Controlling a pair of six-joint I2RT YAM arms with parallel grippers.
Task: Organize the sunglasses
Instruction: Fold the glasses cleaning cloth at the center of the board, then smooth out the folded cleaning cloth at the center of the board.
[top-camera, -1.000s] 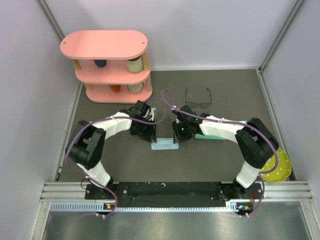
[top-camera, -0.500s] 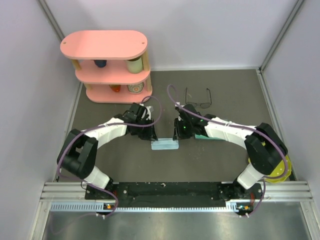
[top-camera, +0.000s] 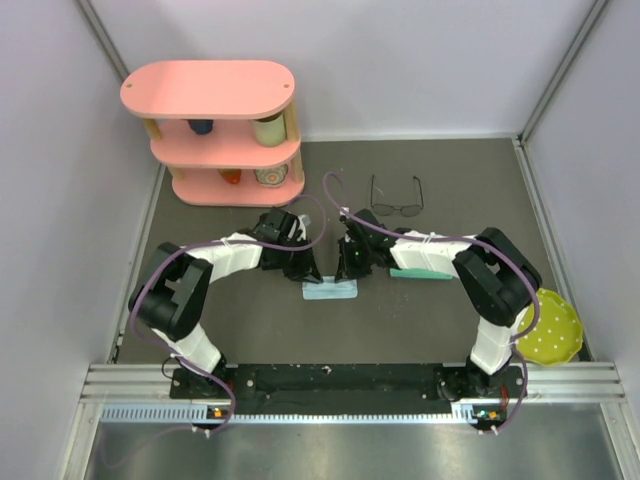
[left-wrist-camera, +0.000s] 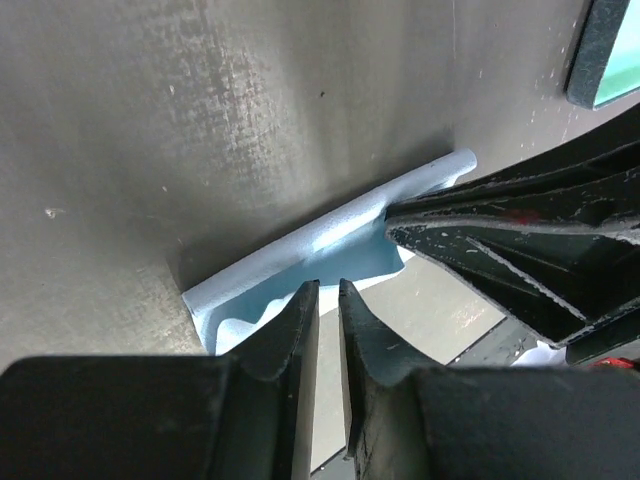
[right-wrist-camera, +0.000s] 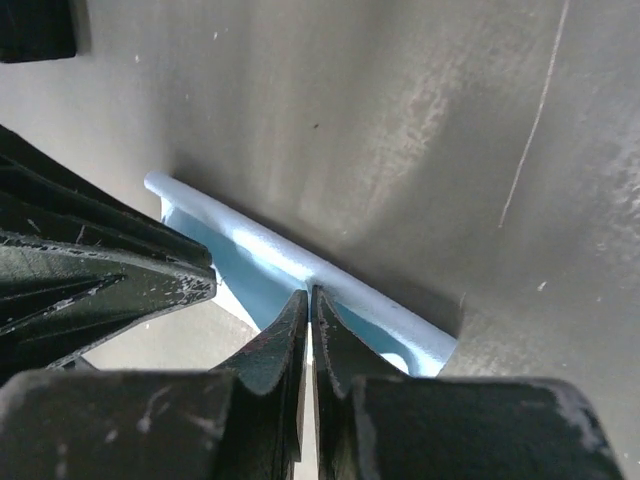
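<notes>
Two end effectors: R (right-wrist-camera: 308, 296) pinches cloth (top-camera: 330, 290), L (left-wrist-camera: 325, 290) slit-open; sunglasses (top-camera: 386, 209) crosswise, temples far-side.

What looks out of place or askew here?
The blue cloth is rumpled, one long edge rolled up, between the left gripper and the right gripper. Nothing else stands out.

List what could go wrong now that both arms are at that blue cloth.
1. The left fingers and right fingers work very close together over the small light blue cloth, so they could collide.
2. The right fingers pinch only the cloth's folded edge, so it may slip or bunch if pulled.
3. The wire-frame sunglasses lie just beyond the right arm, and a swing could knock them.
</notes>
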